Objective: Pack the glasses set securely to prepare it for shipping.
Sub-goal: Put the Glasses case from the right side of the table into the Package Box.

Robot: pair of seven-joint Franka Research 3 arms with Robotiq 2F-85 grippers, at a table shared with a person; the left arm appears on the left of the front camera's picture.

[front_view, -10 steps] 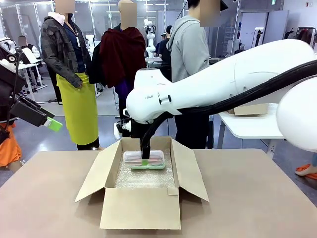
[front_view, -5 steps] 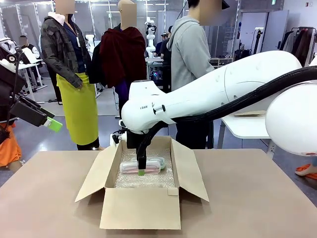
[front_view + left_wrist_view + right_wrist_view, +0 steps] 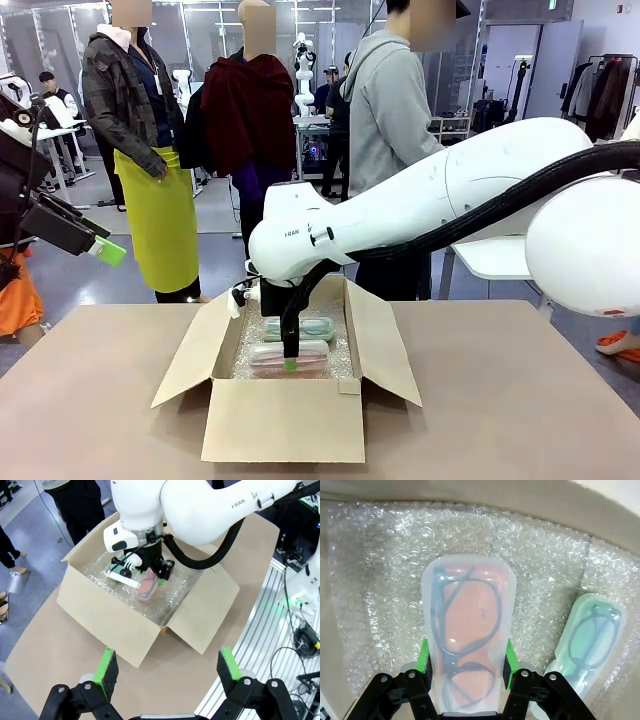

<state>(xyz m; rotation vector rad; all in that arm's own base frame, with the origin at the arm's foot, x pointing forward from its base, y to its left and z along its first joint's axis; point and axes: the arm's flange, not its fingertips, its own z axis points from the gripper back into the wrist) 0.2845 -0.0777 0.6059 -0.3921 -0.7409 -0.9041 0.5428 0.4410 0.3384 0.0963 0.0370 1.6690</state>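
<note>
Front view: right arm [image 3: 450, 200] reaches in from picture right across the middle, wrist bent straight down into the open cardboard box [image 3: 285, 420] on the table [image 3: 520, 400]. Right gripper [image 3: 290, 358] pinches the pinkish case [image 3: 270, 357] low in the box, toward its near side; mint case [image 3: 305, 326] lies just behind it. Left arm [image 3: 15, 150] held high at the picture's left edge, left gripper [image 3: 85, 235] well clear of the box. Left wrist view: left gripper [image 3: 167, 667] spread wide, nothing between its pads [image 3: 107, 667], looking down on the box; "FRAN" readable on the right arm. Right wrist view: right gripper [image 3: 465, 660] clamped on the pinkish case's long sides, dark glasses visible inside. The mint case lies beside it, apart, on bubble wrap [image 3: 385, 580].
</note>
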